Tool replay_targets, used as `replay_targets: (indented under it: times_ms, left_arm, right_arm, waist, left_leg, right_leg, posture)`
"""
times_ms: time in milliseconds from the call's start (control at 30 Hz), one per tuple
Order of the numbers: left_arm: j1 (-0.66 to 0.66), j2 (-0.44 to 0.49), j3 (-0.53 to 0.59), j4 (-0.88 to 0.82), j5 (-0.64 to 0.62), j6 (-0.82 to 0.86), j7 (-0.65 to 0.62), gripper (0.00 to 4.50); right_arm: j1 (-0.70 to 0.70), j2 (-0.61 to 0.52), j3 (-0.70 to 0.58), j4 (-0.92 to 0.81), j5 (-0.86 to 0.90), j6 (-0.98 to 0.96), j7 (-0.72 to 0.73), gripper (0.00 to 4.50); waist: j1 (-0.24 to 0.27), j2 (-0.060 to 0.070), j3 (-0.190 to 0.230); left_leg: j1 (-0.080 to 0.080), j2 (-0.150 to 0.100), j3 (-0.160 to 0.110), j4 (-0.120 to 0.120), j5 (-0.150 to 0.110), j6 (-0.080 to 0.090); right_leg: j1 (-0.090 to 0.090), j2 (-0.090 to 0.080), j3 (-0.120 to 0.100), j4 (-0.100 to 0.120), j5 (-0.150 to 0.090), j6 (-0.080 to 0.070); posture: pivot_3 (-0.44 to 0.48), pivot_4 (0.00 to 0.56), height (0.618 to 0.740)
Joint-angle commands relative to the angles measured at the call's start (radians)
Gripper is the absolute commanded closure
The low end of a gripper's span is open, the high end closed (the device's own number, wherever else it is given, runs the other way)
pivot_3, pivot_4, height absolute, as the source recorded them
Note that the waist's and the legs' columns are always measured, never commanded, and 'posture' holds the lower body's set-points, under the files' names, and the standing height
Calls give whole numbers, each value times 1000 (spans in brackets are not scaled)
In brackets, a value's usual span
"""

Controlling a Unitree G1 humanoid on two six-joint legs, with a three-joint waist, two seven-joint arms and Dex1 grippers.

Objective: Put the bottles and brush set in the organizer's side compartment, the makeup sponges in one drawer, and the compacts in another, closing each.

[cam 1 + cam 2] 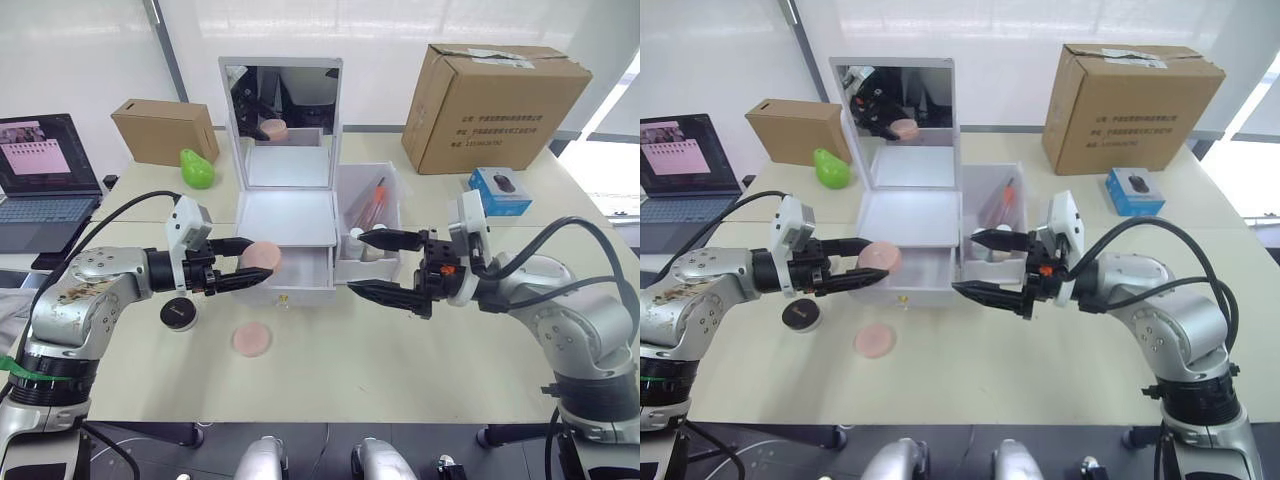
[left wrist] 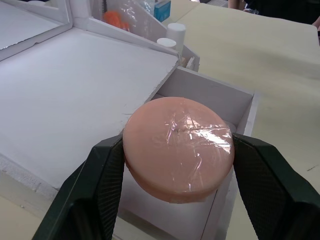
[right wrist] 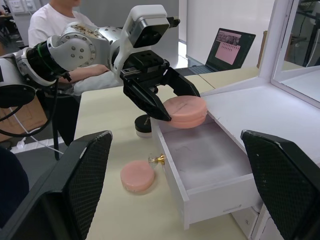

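Here, one of the makeup sponges [image 1: 263, 254] is clamped flat between the two black fingers of the left tool [image 1: 245, 265], held just above the near left corner of the pulled-out upper drawer [image 3: 210, 165] of the organizer [image 1: 285, 215]. The drawer is seen to be bare inside, its gold knob [image 3: 159, 160] pointing out over the counter [image 1: 400, 370]. A second pink sponge [image 1: 251, 339] is left lying on the counter below and slightly in front of the left tool, and one black compact [image 1: 178, 314] is seen on the counter just beneath that tool's wrist. The right tool [image 1: 385, 265] is held with its fingers spread wide apart and nothing between them, just in front of the side compartment [image 1: 370, 215] and to the right of the open drawer. Behind the right tool, inside that compartment, the brush set [image 1: 372, 200] is leaned upright and white bottle caps [image 2: 171, 37] are visible. A person in a white shirt [image 3: 55, 20] is seated beyond the left arm in the right wrist view.
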Motion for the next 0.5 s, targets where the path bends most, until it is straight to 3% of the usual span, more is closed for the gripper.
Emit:
replay_targets:
  times_ms: [33,500]
  left_arm:
    - [-15,-2,6,-8,19,-25,-6,1558]
    - [-5,-14,3,9,61,-31,-8,1558]
  right_arm:
    - [0,-2,-38,-36,27,-7,-7,0]
    - [6,-7,-40,-46,30,3,-22,0]
  waist:
    - [-1,0,0]
    - [0,0,0]
  left_leg:
    - [0,0,0,0,0,0]
    - [0,0,0,0,0,0]
  right_leg:
    - [0,0,0,0,0,0]
    - [0,0,0,0,0,0]
  posture:
    - [0,150,740]
    - [0,150,740]
